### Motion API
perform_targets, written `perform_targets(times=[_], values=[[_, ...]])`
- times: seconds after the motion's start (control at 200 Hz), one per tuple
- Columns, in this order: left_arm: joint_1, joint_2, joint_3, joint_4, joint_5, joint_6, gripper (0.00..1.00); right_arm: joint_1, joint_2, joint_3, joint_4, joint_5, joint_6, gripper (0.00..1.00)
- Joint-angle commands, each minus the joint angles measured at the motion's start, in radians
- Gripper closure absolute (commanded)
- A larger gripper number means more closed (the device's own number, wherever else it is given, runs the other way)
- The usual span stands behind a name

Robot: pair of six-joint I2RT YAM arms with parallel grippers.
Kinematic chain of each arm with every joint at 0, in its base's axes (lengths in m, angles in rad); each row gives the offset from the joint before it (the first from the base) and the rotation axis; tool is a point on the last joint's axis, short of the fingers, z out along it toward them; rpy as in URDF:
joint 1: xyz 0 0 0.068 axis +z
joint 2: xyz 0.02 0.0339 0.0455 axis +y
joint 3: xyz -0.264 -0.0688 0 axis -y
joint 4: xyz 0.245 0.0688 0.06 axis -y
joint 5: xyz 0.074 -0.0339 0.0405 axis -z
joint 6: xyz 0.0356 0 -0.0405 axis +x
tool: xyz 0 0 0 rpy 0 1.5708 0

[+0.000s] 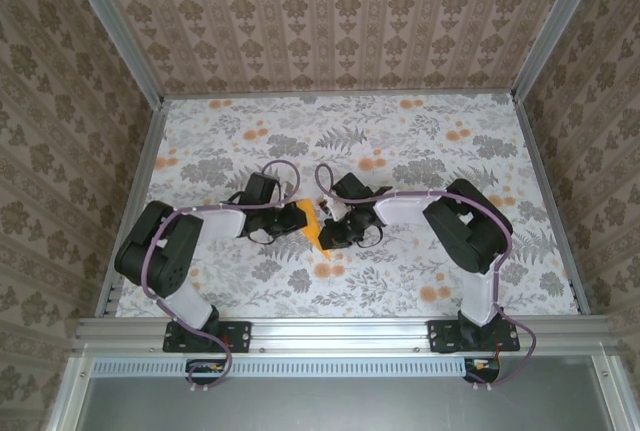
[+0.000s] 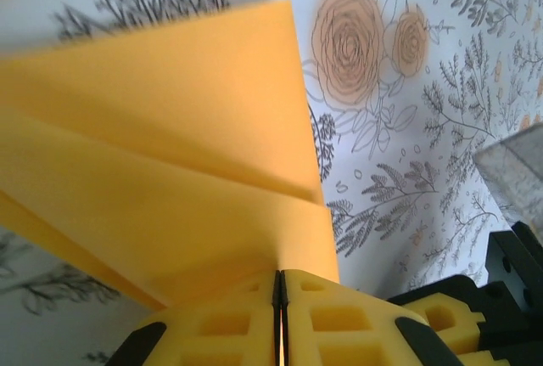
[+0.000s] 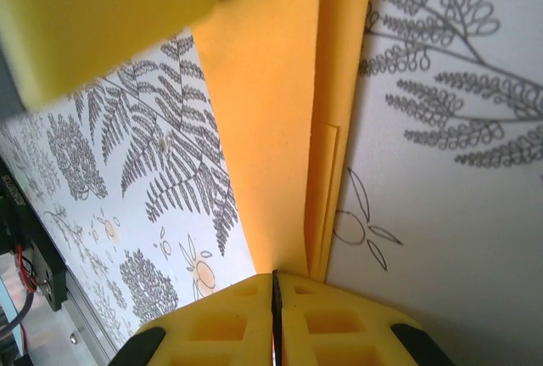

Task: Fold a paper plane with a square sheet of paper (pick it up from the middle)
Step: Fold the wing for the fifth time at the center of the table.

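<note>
One folded orange-yellow paper sheet (image 1: 312,227) is pinched for creasing by left end effector (image 2: 278,288), nine o'clock, and right end effector (image 3: 274,285), three.

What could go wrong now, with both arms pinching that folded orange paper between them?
The left fingers and right fingers both clamp the folded paper; if they pull apart, it could tear. Its layers look loosely stacked, not flat, so a crease may shift or spring open on release.
</note>
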Motion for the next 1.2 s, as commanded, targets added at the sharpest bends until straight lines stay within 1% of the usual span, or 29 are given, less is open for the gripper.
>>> perform_targets(times=[0.0, 0.135, 0.155, 0.215, 0.405, 0.77, 0.895, 1.0, 1.12, 1.195], values=[[0.021, 0.025, 0.025, -0.040, 0.005, 0.117, 0.89, 0.003, 0.018, -0.071, -0.145, 0.081, -0.040, 0.90], [0.023, 0.042, 0.036, -0.049, 0.008, 0.149, 0.89, 0.004, 0.006, -0.093, -0.162, 0.087, -0.050, 0.90], [0.049, 0.042, 0.038, -0.050, 0.006, 0.153, 0.89, 0.004, 0.004, -0.096, -0.164, 0.089, -0.051, 0.90], [0.055, 0.050, 0.044, -0.059, 0.000, 0.157, 0.89, 0.002, -0.003, -0.102, -0.170, 0.093, -0.055, 0.90], [0.073, 0.062, 0.052, -0.082, -0.034, 0.176, 0.90, 0.002, -0.014, -0.118, -0.173, 0.094, -0.055, 0.90], [0.122, 0.066, 0.106, -0.180, -0.111, 0.218, 0.90, -0.003, -0.032, -0.137, -0.165, 0.099, -0.039, 0.90], [0.122, 0.018, 0.163, -0.256, -0.159, 0.227, 0.90, -0.003, -0.042, -0.146, -0.118, 0.094, 0.005, 0.90], [0.121, -0.053, 0.194, -0.301, -0.190, 0.224, 0.89, -0.002, -0.047, -0.149, -0.083, 0.100, 0.039, 0.93], [0.099, -0.152, 0.167, -0.285, -0.179, 0.163, 0.89, 0.000, -0.051, -0.144, -0.057, 0.107, 0.067, 0.95], [0.061, -0.212, 0.106, -0.211, -0.156, 0.101, 0.89, 0.002, -0.052, -0.134, -0.052, 0.108, 0.079, 0.97]])
